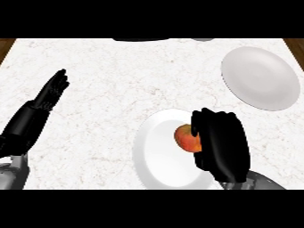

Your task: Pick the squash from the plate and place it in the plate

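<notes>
right hand sits over the right part of the near white plate, its black fingers curled round the squash, an orange-red lump showing at the hand's left side; whether the squash rests on the plate or is lifted off it cannot be told; left hand is open near the left edge, fingers straight and pointing up the counter, holding nothing; a second white plate lies well apart at the far right, tilted in view.
</notes>
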Controlling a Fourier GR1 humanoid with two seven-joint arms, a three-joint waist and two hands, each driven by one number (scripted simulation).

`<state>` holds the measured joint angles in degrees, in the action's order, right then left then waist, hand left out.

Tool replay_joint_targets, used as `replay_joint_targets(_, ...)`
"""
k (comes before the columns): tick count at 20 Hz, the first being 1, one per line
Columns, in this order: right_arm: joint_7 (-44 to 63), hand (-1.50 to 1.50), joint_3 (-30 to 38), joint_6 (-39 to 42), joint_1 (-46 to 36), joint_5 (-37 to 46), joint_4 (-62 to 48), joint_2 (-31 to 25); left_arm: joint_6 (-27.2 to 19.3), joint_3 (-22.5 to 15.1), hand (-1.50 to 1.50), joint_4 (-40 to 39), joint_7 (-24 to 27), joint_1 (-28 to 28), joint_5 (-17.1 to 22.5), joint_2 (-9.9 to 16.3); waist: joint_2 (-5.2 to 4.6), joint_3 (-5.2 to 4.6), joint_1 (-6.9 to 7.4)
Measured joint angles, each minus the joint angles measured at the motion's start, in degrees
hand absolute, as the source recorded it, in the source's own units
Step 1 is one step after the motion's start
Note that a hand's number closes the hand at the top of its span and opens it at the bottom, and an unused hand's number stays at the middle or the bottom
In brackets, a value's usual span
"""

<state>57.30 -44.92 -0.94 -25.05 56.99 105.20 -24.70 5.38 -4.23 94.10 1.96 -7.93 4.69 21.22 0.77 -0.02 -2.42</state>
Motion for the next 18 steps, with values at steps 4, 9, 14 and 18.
replay_joint_targets(4,0.7,1.50,4.6,1.1,3.7,2.4,6.5,-3.6,0.4,-0.3,0.00,1.0,-0.9,-0.6,-0.5,-0.8,-0.35,0.01,1.11)
replay_joint_targets(9,-3.9,1.50,13.6,-0.2,5.7,0.6,4.8,-5.2,1.5,-0.1,0.00,0.5,-0.2,-0.8,-1.5,-1.8,-0.65,0.03,1.98)
replay_joint_targets(14,-13.6,1.50,22.7,-5.8,5.4,-3.6,-3.7,-5.4,2.1,0.0,0.00,0.3,-0.8,-1.9,-2.3,-2.8,-0.83,0.05,2.48)
replay_joint_targets(18,-21.5,1.50,28.6,-10.8,3.6,-6.6,-12.7,-4.6,3.7,1.7,0.00,0.5,-0.8,-1.8,-1.5,-1.9,-0.90,0.06,2.78)
